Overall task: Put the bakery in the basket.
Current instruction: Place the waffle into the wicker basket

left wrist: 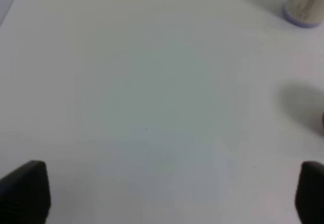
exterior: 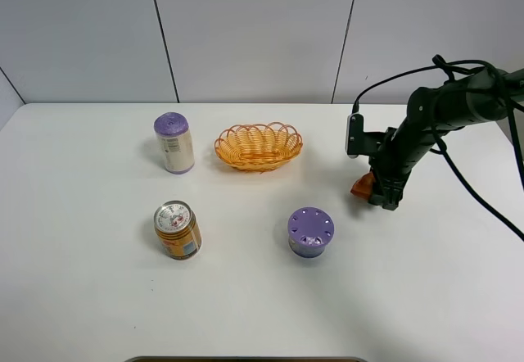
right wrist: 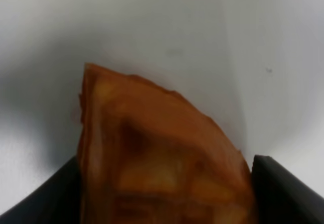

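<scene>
Right claw point(exterior: 381, 195) clamped on the orange-brown waffle wedge point(exterior: 361, 187), at the right side of the white desk point(exterior: 246, 296), wicker basket point(exterior: 258, 146) well apart to its left, left claw point(left wrist: 172, 193) spread apart over the desk

The surface point(exterior: 98, 296) is white, smooth and matt; the basket point(exterior: 258, 147) at upper centre of the high view is open-woven wicker. At lower left the can point(exterior: 177, 229) has a shiny metal lid and glossy printed wall, and the tub point(exterior: 310, 231) right of it looks like matt purple plastic. In the right wrist view the bakery point(right wrist: 157, 153) shows a rough, dimpled, faintly glossy crust between the matt black fingers point(right wrist: 286, 193) of the right gripper point(right wrist: 164, 186).
</scene>
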Robot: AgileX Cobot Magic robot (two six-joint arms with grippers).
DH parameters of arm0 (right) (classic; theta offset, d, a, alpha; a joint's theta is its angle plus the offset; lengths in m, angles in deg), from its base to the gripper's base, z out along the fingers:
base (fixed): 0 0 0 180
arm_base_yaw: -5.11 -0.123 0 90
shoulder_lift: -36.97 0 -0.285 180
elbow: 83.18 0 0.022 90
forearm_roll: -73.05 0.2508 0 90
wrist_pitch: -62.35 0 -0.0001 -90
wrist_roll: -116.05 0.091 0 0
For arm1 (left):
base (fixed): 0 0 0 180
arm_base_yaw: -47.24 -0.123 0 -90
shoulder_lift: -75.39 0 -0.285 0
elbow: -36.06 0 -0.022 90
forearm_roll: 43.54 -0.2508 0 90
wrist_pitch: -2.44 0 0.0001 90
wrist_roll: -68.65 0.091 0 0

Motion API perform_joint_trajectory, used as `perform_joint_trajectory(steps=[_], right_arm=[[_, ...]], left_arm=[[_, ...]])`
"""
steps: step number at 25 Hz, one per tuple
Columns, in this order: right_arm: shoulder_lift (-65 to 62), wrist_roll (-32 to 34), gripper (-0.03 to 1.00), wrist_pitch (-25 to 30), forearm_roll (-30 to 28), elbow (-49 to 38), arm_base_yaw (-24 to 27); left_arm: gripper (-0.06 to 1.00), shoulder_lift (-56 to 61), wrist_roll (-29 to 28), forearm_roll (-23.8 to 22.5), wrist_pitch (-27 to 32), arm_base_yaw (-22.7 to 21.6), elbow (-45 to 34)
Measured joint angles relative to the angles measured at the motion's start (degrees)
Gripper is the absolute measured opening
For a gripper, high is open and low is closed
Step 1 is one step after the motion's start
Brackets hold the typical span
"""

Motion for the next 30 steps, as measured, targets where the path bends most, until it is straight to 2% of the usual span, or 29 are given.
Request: perform_joint_trajectory(steps=[22,26,30], right_arm=[[-0.4,1.1,0.62,-0.2,-0.4,0.0,0.0],[-4.2,2.0,0.62,0.9,-0.9,0.0,0.0],[-10.6,6.1,0.62,2.4,-2.5,0.0,0.0]], left_arm=[[0.99,0.0,0.0,0.0,0.0,0.0,0.0],[0.99,0.0,0.0,0.0,0.0,0.0,0.0],[0.99,0.0,0.0,0.0,0.0,0.0,0.0]])
